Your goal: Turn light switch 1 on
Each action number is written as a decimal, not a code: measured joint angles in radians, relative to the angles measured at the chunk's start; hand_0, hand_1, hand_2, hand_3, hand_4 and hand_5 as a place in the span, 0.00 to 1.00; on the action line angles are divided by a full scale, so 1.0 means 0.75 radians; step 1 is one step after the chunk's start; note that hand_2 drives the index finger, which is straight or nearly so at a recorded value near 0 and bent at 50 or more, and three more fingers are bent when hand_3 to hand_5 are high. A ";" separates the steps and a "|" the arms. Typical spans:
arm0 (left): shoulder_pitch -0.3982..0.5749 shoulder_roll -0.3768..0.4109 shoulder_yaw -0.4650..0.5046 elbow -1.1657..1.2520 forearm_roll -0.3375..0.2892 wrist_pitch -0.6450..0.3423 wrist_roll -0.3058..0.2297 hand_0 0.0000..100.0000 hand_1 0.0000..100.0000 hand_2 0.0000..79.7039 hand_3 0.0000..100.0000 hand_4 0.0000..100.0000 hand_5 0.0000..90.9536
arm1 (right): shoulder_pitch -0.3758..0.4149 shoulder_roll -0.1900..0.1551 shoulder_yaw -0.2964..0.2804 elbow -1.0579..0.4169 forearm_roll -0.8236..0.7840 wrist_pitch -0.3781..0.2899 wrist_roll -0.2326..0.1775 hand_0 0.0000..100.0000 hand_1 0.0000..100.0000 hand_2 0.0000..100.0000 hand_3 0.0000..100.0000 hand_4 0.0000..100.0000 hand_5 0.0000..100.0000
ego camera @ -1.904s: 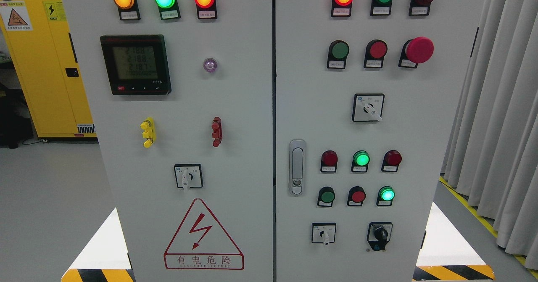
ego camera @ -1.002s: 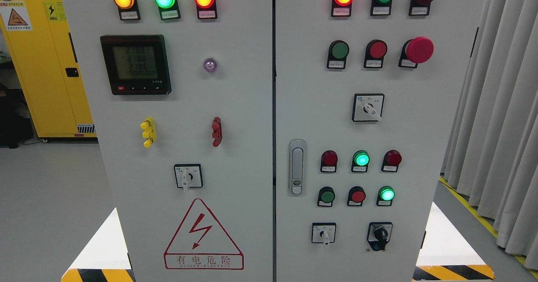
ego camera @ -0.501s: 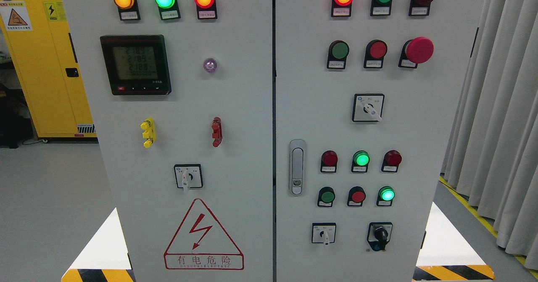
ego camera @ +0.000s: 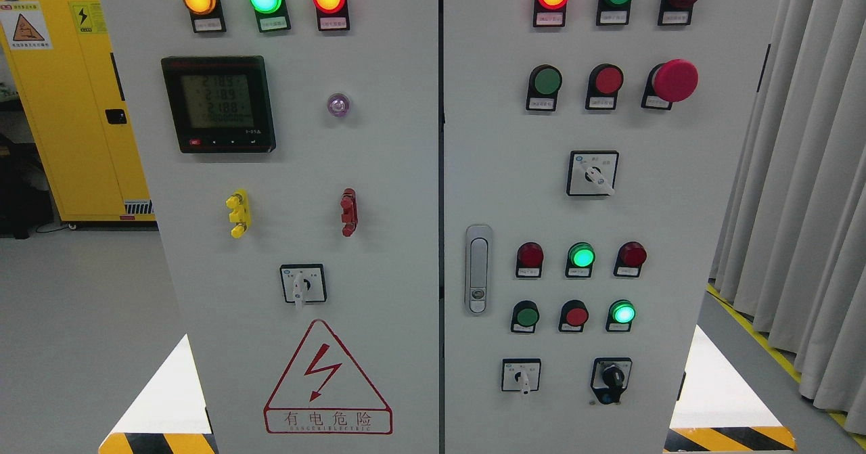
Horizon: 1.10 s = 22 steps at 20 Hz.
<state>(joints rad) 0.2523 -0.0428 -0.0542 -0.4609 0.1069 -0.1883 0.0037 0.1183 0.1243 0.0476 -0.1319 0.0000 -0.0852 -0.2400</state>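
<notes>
Grey two-door metal control cabinet (ego camera: 379, 170) fills view, doors meeting at centre seam. No switch visibly marked 1; labels too small to read. White-handled rotary selector switch (ego camera: 303, 285) low on left door, handle vertical, pointing down, bare panel around it. Red triangular hazard sign (ego camera: 327, 379) just below. Neither robot hand visible; finger state cannot be told.

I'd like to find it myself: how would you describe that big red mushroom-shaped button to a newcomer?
Start at the right door of the grey cabinet. In its second row from the top sit three buttons: green, red, then the mushroom button at the right end. Its red cap is far wider and stands out further than theirs.
</notes>
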 measured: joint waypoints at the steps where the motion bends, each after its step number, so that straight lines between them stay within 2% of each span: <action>1: 0.013 0.005 0.006 -0.039 0.000 -0.038 0.007 0.29 0.25 0.00 0.17 0.18 0.00 | 0.000 0.000 0.000 0.000 0.000 0.000 0.000 0.00 0.50 0.04 0.00 0.00 0.00; 4: 0.055 0.017 0.021 -0.162 0.000 -0.167 0.023 0.29 0.26 0.00 0.25 0.25 0.00 | 0.000 0.000 0.000 0.000 0.000 0.000 0.000 0.00 0.50 0.04 0.00 0.00 0.00; 6: 0.085 0.023 0.029 -0.254 0.000 -0.216 0.026 0.30 0.26 0.04 0.30 0.31 0.00 | 0.000 0.000 0.000 0.000 0.000 0.000 0.000 0.00 0.50 0.04 0.00 0.00 0.00; 8: 0.115 0.031 0.044 -0.365 0.000 -0.240 0.031 0.31 0.26 0.08 0.36 0.39 0.09 | 0.000 0.000 0.000 0.000 0.000 0.000 0.000 0.00 0.50 0.04 0.00 0.00 0.00; 9: 0.130 0.038 0.053 -0.419 0.000 -0.245 0.031 0.31 0.27 0.11 0.41 0.45 0.17 | 0.000 0.000 0.000 0.000 0.000 0.000 0.000 0.00 0.50 0.04 0.00 0.00 0.00; 10: 0.146 0.046 0.062 -0.479 0.000 -0.249 0.029 0.32 0.27 0.19 0.49 0.55 0.30 | 0.000 0.000 0.000 0.000 0.000 0.000 0.000 0.00 0.50 0.04 0.00 0.00 0.00; 11: 0.160 0.053 0.071 -0.538 0.000 -0.254 0.028 0.32 0.28 0.19 0.50 0.56 0.32 | 0.000 0.000 0.000 0.000 0.000 0.000 0.000 0.00 0.50 0.04 0.00 0.00 0.00; 13: 0.193 0.068 0.087 -0.650 0.001 -0.259 0.025 0.32 0.30 0.24 0.52 0.61 0.52 | 0.000 0.000 0.000 0.000 0.000 0.000 0.000 0.00 0.50 0.04 0.00 0.00 0.00; 14: 0.210 0.077 0.093 -0.713 0.001 -0.260 0.024 0.32 0.30 0.25 0.53 0.61 0.53 | 0.000 0.000 0.000 0.000 0.000 0.000 0.000 0.00 0.50 0.04 0.00 0.00 0.00; 16: 0.236 0.091 0.102 -0.829 0.001 -0.262 0.058 0.32 0.33 0.33 0.58 0.65 0.63 | 0.000 0.000 0.000 0.000 0.000 0.000 0.000 0.00 0.50 0.04 0.00 0.00 0.00; 17: 0.247 0.098 0.105 -0.883 0.002 -0.262 0.086 0.33 0.39 0.39 0.61 0.68 0.66 | 0.000 0.000 0.000 0.000 0.000 0.000 0.000 0.00 0.50 0.04 0.00 0.00 0.00; 18: 0.257 0.103 0.108 -0.935 0.001 -0.262 0.109 0.33 0.41 0.40 0.61 0.69 0.67 | 0.000 0.000 0.000 0.000 0.000 0.000 0.000 0.00 0.50 0.04 0.00 0.00 0.00; 19: 0.266 0.110 0.111 -0.994 0.002 -0.262 0.130 0.33 0.47 0.47 0.64 0.72 0.70 | 0.000 0.000 0.000 0.000 0.000 0.000 0.000 0.00 0.50 0.04 0.00 0.00 0.00; 22: 0.281 0.123 0.120 -1.135 0.002 -0.262 0.162 0.30 0.51 0.54 0.67 0.75 0.74 | 0.000 0.000 0.000 0.000 0.000 0.000 0.000 0.00 0.50 0.04 0.00 0.00 0.00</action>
<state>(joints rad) 0.4632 0.0496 0.0360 -1.3122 0.1084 -0.3852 0.1251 0.1183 0.1243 0.0476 -0.1319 0.0000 -0.0851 -0.2400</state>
